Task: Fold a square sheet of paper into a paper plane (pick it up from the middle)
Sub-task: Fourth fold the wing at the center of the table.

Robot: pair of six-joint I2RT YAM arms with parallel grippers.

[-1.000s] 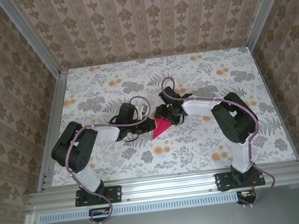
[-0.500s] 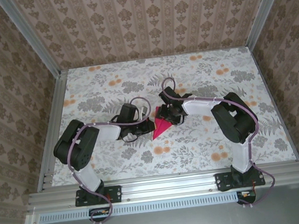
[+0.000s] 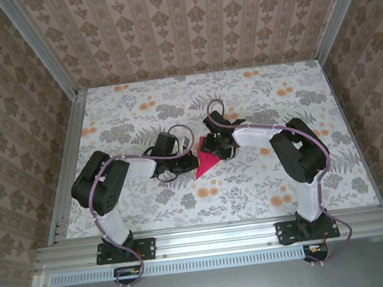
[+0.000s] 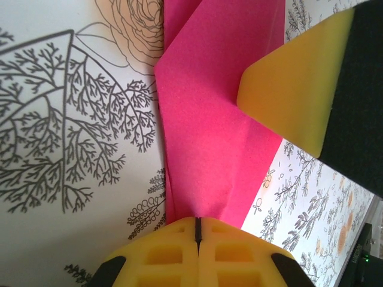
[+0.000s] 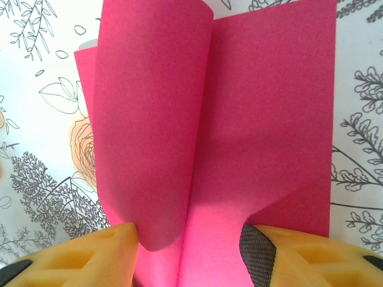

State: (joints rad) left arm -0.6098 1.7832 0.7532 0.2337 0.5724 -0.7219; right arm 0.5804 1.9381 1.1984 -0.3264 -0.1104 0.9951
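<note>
Left pincer (image 4: 197, 239): clamped tight on the narrow end of the paper (image 4: 209, 137), drawn in closer than a second ago. Right pincer (image 5: 191, 258): narrowing but still half-wide, straddling a raised flap. Reads as a crease being set, mid-fold. From above, shows the paper lying mid-tabletop (image 3: 255, 94) between both pincers. Adds, at the right wrist, the flap standing curled, too small to read from above.

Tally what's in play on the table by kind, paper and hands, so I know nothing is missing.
Sheets: 1, the pink paper, partly folded
Hands: 2, the left hand and the right hand
Total: 3
</note>
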